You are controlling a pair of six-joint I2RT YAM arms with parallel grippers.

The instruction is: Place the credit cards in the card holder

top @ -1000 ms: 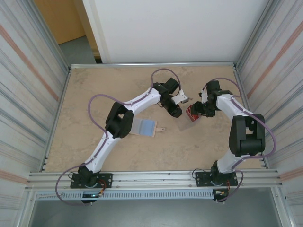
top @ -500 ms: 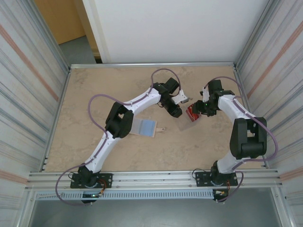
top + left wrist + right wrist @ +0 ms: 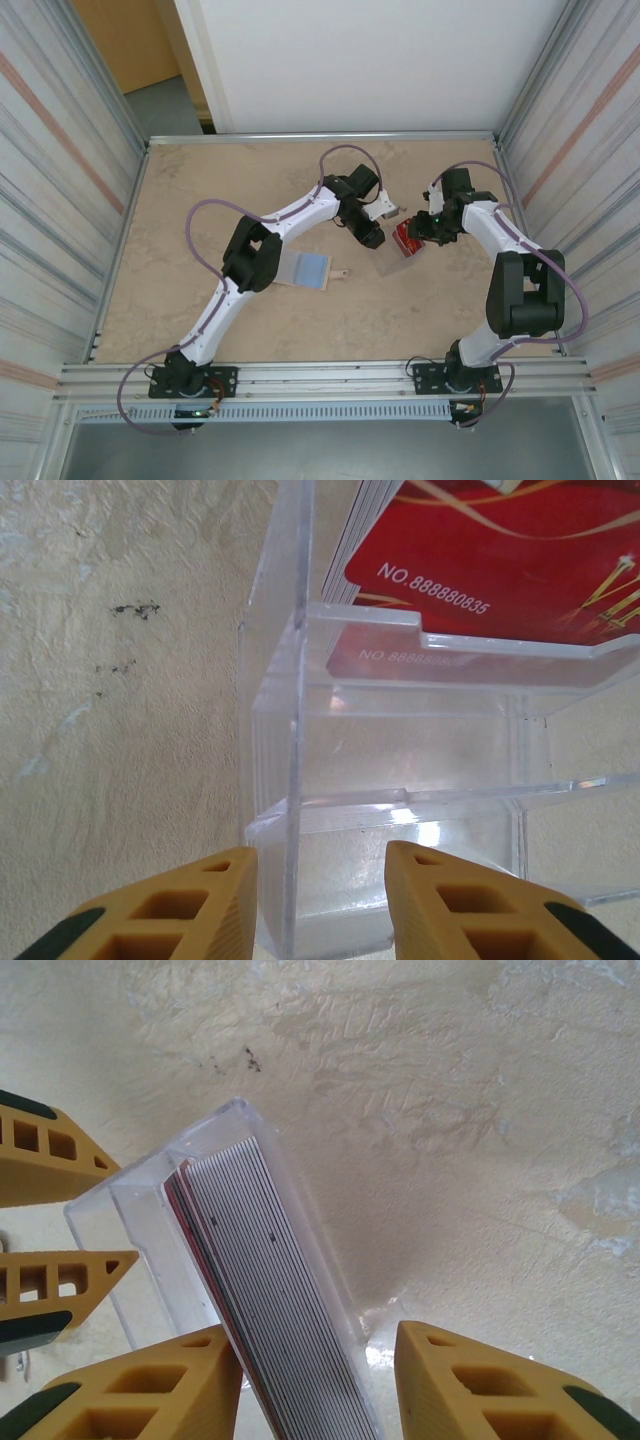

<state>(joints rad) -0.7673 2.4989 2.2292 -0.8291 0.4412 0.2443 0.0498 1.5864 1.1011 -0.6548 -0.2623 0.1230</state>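
The credit cards point(image 3: 500, 560) are a red stack standing on edge in a clear plastic case point(image 3: 400, 740) at mid-table. My left gripper point(image 3: 320, 880) is shut on the near end of that case, one finger on each side of its wall. My right gripper point(image 3: 315, 1360) straddles the card stack point(image 3: 260, 1280) from above. Its left finger touches the stack and a gap remains at the right finger, so it is open. From the top view, only the right gripper is over the cards point(image 3: 404, 240). The card holder point(image 3: 305, 268) lies open and flat, left of them.
The holder's snap tab point(image 3: 343, 272) points toward the clear case point(image 3: 398, 262). Metal frame walls close in the table point(image 3: 200, 200) on the left, right and back. The left arm's forearm crosses above the holder's far side.
The right gripper's jaws have narrowed around the card stack and its wrist has shifted slightly. The left gripper and the case have stayed put.
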